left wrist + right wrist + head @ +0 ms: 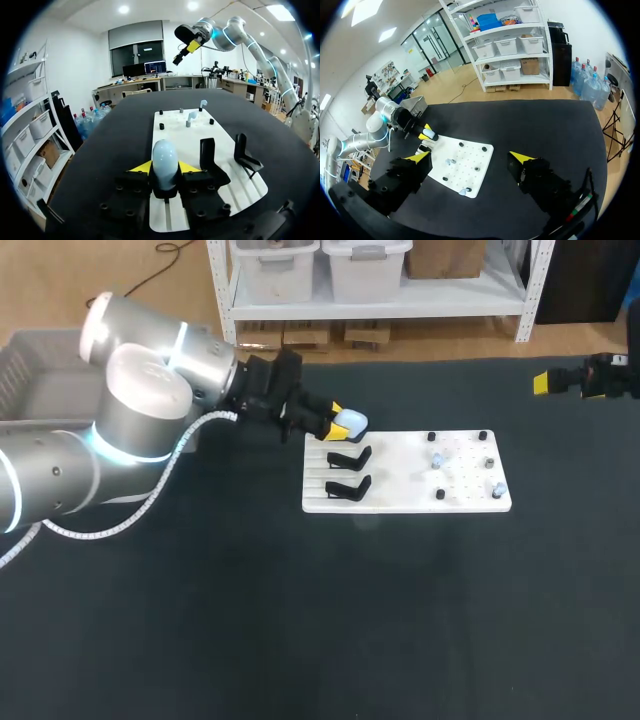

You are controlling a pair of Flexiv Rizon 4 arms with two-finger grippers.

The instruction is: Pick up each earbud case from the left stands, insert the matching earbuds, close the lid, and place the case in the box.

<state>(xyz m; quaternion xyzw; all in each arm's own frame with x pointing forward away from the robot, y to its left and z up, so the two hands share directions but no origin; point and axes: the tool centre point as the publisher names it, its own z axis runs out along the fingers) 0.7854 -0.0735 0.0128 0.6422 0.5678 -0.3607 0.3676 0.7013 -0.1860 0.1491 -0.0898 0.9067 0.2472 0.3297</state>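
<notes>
head view, left to right: the grey box (30,370) sits at the table's far left edge, beside my left arm. my left claw (340,420) is clamped on the pale blue case (351,423) over the far-left corner of the white board (400,502). just nearer on the board stand two black stands (348,457). on the board's right part are small black pegs and pale earbuds (437,460). my right claw (545,383) hangs well apart, over the table's far right.

left wrist view: both yellow tips press the case (165,159) from two sides; the stands (207,152) are just beside it and the earbuds (191,117) lie ahead.

right wrist view: my right claw (471,157) is spread wide, holding nothing.
</notes>
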